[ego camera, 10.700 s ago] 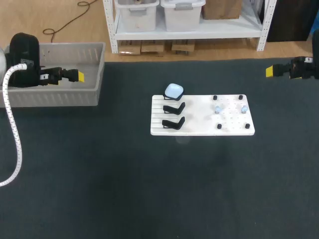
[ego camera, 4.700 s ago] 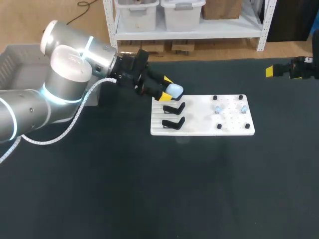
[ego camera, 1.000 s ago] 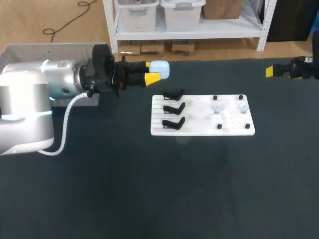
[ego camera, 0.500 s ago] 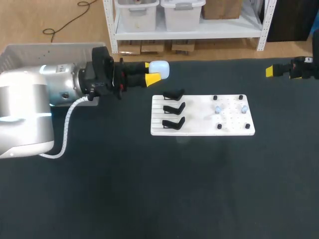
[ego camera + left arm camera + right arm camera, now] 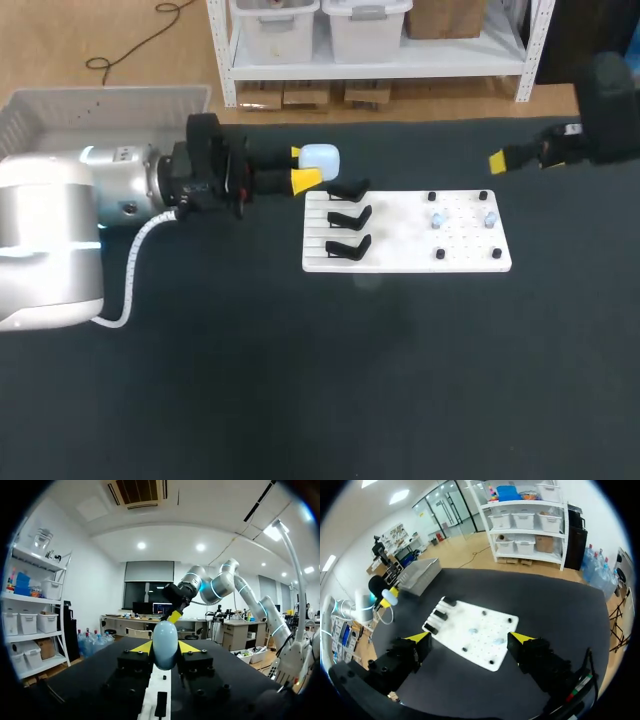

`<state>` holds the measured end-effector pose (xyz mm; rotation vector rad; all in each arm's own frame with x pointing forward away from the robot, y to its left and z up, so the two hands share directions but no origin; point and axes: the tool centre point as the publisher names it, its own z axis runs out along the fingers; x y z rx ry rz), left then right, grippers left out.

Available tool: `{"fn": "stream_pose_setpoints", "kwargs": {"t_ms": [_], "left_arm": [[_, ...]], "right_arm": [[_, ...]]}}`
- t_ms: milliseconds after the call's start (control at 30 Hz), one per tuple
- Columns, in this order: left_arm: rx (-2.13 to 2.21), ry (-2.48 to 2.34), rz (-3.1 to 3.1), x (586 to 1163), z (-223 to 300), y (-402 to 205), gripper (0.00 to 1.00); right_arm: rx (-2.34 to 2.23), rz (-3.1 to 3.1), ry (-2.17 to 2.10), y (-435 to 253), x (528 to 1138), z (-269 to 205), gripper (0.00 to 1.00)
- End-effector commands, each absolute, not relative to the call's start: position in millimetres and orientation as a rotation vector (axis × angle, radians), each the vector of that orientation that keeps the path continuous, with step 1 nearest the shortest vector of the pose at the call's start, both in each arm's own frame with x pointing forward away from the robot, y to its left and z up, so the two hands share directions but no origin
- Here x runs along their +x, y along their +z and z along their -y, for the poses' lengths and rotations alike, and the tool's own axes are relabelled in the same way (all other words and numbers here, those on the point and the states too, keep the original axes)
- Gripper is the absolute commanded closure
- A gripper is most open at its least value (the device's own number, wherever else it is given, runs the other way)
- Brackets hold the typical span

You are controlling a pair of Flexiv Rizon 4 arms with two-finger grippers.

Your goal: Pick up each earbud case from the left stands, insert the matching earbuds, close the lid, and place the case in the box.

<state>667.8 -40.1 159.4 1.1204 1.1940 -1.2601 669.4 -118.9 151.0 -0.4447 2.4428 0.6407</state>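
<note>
Head view: the left gripper (image 5: 305,168) clamps the pale blue earbud case (image 5: 320,157) just off the far left corner of the white board (image 5: 405,255), near the board's three black stands (image 5: 348,215), above the dark table (image 5: 300,380). Left wrist view: both yellow tips press the case's sides. Right wrist view: the right gripper (image 5: 470,639) gapes, holding nothing, with the board ahead.
</note>
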Motion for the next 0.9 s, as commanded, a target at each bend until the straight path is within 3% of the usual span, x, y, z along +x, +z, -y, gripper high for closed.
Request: {"fn": "stream_pose_setpoints", "kwargs": {"t_ms": [33, 900], "left_arm": [[1.142, -1.27, -1.185, 671.0, 38.2, 156.4, 1.0], [1.159, -1.251, -1.09, 673.3, 39.7, 150.1, 1.0]], "right_arm": [[-0.437, -2.46, 0.577, 155.0, 654.9, 99.2, 0.0], [-0.565, -2.534, 0.576, 156.5, 624.1, -12.2, 0.0]]}}
